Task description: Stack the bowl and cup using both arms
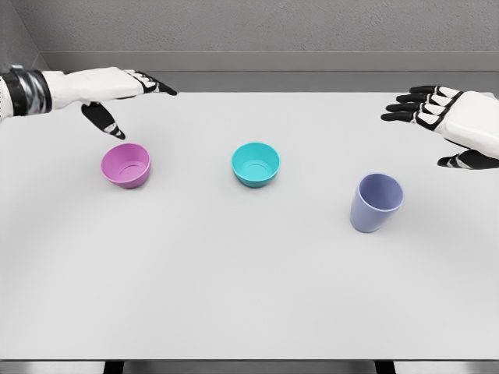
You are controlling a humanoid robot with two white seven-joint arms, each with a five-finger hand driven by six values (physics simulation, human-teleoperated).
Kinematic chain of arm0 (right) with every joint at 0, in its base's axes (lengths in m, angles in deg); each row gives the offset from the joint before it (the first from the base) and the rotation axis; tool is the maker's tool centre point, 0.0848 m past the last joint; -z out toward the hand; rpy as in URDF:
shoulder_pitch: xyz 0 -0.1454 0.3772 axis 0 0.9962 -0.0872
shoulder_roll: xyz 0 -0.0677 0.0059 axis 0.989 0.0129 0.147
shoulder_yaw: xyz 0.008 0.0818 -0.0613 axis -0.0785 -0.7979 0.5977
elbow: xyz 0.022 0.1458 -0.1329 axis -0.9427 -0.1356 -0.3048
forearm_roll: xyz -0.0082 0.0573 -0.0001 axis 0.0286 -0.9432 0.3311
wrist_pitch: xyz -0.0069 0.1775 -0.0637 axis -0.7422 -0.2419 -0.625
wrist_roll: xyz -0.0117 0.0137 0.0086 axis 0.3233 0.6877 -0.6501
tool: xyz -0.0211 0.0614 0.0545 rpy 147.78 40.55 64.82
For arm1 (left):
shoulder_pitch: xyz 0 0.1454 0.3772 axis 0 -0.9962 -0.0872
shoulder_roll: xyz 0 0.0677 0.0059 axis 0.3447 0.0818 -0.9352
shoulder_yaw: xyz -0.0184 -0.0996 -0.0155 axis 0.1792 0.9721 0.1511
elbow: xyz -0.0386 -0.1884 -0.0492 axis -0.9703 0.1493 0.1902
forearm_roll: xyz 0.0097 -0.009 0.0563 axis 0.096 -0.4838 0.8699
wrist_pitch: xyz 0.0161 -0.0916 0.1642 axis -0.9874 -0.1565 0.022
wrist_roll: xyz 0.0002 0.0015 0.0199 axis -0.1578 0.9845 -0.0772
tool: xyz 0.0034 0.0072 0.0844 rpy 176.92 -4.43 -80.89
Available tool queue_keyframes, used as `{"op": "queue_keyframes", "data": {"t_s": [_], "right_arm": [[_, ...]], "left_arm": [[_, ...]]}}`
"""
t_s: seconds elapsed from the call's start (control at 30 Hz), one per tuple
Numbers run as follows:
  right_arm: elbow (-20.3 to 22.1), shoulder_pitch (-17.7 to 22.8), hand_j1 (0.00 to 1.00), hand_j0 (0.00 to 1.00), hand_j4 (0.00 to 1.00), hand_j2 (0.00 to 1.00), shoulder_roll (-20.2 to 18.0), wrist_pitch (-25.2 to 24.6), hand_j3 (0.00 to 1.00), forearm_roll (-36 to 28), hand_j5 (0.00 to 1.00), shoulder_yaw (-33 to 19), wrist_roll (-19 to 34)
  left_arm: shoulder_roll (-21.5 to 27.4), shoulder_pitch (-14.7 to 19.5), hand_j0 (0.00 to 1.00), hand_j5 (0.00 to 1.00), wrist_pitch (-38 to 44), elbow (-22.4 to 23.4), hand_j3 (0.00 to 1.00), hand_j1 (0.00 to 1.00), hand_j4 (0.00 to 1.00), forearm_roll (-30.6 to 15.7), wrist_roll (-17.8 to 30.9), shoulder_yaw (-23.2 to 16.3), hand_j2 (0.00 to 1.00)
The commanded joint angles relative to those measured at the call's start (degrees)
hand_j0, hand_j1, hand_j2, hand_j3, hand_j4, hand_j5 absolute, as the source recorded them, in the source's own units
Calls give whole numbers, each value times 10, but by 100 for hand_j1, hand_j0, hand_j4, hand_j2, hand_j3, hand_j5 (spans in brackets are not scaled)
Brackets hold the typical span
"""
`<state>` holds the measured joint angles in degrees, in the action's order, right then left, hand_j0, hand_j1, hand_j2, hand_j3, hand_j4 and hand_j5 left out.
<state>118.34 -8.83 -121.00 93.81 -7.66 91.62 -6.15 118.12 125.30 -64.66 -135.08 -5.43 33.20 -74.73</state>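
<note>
At far left our left hand (117, 89) hovers, fingers spread and holding nothing, just beyond the pink bowl (125, 165). The teal bowl (255, 164) sits mid-table, the lavender cup (375, 202) to the right, all well apart. We judge them light, stiff and smooth, best pinched at the rim. Our right hand (452, 121) waits open at far right; the table (249, 296) leaves ample near room.

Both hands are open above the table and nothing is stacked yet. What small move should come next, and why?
Probably lower the left hand onto the pink bowl: it hovers just behind it, fingers spread, holding nothing. The right hand is equally open near the purple cup, and could descend too.
</note>
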Motion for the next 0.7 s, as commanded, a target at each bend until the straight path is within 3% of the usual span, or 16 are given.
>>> {"op": "queue_keyframes", "data": {"t_s": [0.0, 0.2, 0.3, 0.5, 0.67], "right_arm": [[-1, 0, 100, 100, 100, 100, -13, -1, 100, -4, 100, 6, -2], [-1, 0, 100, 100, 100, 100, -31, -1, 100, -5, 100, 31, 0], [-1, 0, 100, 100, 100, 100, -36, -1, 100, -5, 100, 31, 0], [-1, 0, 100, 100, 100, 100, -46, -1, 100, -10, 100, 48, 0], [-3, 0, 100, 100, 100, 100, -73, -1, 100, -103, 100, 87, 6]], "left_arm": [[3, 0, 100, 100, 4, 4, 100, 100, 100, -3, 0, -19, 100], [45, -7, 100, 100, -5, -32, 100, 100, 100, -1, 0, -22, 100], [69, -8, 100, 100, -4, -59, 100, 100, 100, -4, 0, -44, 100], [75, -7, 100, 100, 1, -57, 100, 100, 100, -1, 0, -65, 100], [75, -8, 100, 100, 1, -58, 100, 100, 100, -2, 0, -83, 100]]}}
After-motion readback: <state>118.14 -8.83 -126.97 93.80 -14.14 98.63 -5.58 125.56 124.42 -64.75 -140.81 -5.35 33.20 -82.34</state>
